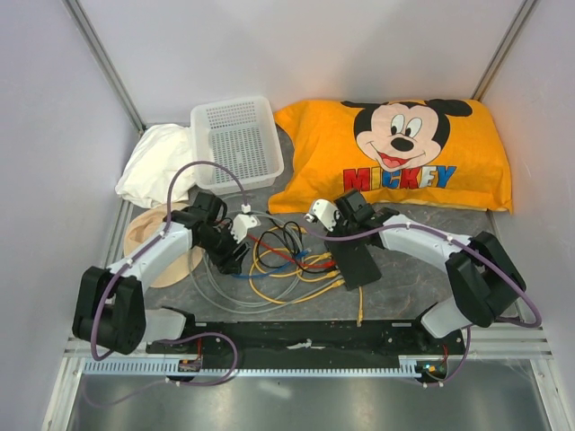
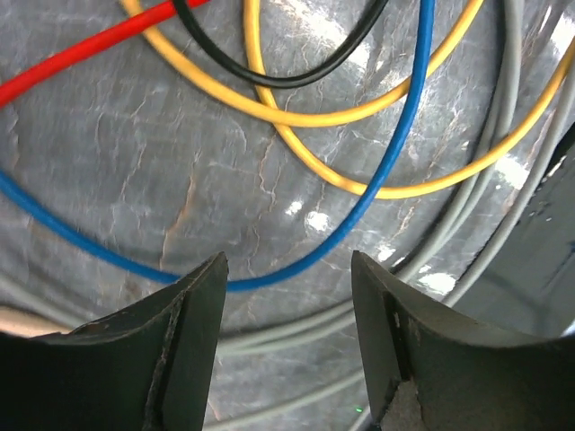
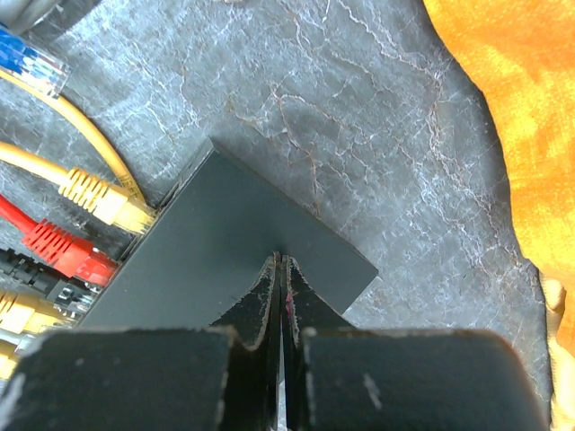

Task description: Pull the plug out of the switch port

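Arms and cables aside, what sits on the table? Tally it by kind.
Orange Mickey pillow: 1
White plastic basket: 1
White cloth bundle: 1
Tan round object: 1
Black switch box: 1
Total: 5

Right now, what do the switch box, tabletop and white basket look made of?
Switch box: matte black, probably plastic or painted metal; no glare. Tabletop: glossy grey marble-look sheet, veined with highlights. White basket: moulded plastic, perforated grid walls.
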